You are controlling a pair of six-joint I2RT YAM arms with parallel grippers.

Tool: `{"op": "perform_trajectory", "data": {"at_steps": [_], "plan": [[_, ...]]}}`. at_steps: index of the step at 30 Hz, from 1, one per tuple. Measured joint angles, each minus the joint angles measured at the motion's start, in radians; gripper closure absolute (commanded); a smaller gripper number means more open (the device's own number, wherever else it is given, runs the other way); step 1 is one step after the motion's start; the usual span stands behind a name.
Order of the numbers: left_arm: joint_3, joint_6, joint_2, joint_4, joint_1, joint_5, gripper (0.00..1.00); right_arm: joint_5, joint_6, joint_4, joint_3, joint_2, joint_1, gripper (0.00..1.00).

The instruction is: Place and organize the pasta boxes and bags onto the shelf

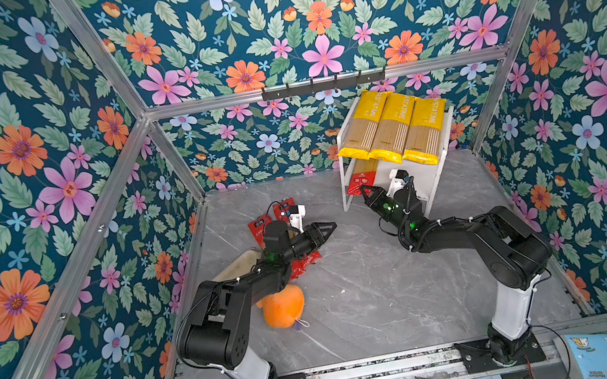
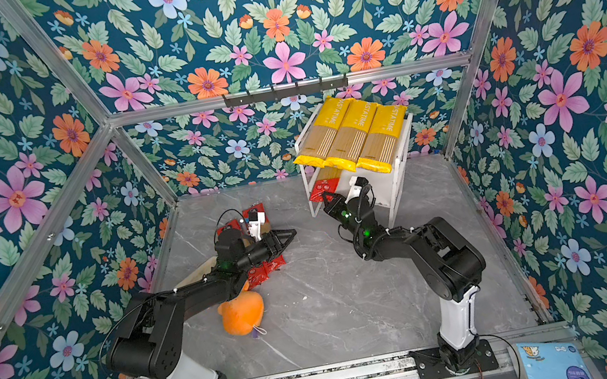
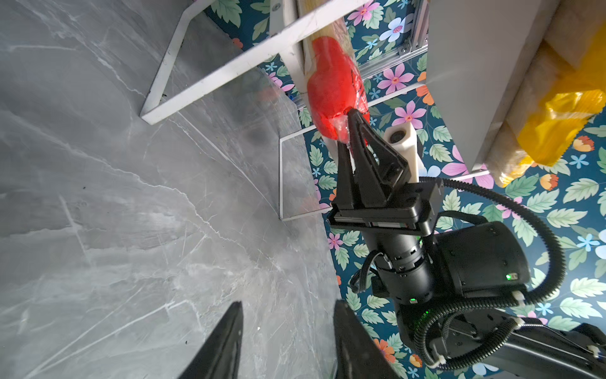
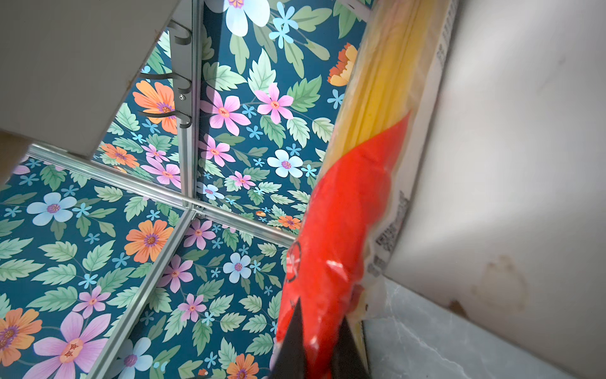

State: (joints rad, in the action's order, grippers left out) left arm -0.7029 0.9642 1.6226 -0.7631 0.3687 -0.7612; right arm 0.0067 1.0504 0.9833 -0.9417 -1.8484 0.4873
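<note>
right tool: pinching the red-ended pack by its end, for reaching under the shelf's top board.
left tool: hovering half-open and empty above the tabletop.

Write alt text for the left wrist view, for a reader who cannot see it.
The right gripper pinches the end of a red pack that reaches into the white shelf. The left gripper is open and empty above the grey table; a yellow pack lies on the shelf's top board.
</note>
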Motion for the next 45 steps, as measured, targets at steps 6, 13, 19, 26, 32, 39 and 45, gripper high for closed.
{"op": "perform_trajectory", "data": {"at_steps": [6, 13, 19, 26, 32, 39, 45], "plan": [[-0.005, 0.000, -0.002, 0.000, 0.000, 0.000, 0.52, -0.027, 0.002, -0.001, -0.014, 0.000, 0.000, 0.59], [-0.005, 0.000, -0.005, 0.001, 0.000, 0.000, 0.52, -0.051, 0.016, -0.045, 0.002, 0.030, -0.001, 0.45], [-0.005, -0.001, -0.016, 0.004, 0.000, 0.000, 0.52, -0.083, 0.041, -0.060, 0.049, 0.069, -0.002, 0.42], [-0.023, -0.102, -0.055, 0.135, -0.007, 0.033, 0.52, -0.112, 0.045, -0.070, 0.141, 0.136, 0.002, 0.42], [-0.031, -0.257, -0.118, 0.369, -0.032, 0.146, 0.53, -0.084, 0.019, -0.135, 0.219, 0.238, 0.067, 0.43], [0.053, -0.328, -0.202, 0.512, -0.035, 0.299, 0.52, 0.019, -0.049, -0.248, 0.230, 0.254, 0.235, 0.45], [0.113, -0.346, -0.264, 0.570, -0.035, 0.401, 0.52, 0.059, -0.119, -0.385, 0.135, 0.158, 0.326, 0.47]]}}
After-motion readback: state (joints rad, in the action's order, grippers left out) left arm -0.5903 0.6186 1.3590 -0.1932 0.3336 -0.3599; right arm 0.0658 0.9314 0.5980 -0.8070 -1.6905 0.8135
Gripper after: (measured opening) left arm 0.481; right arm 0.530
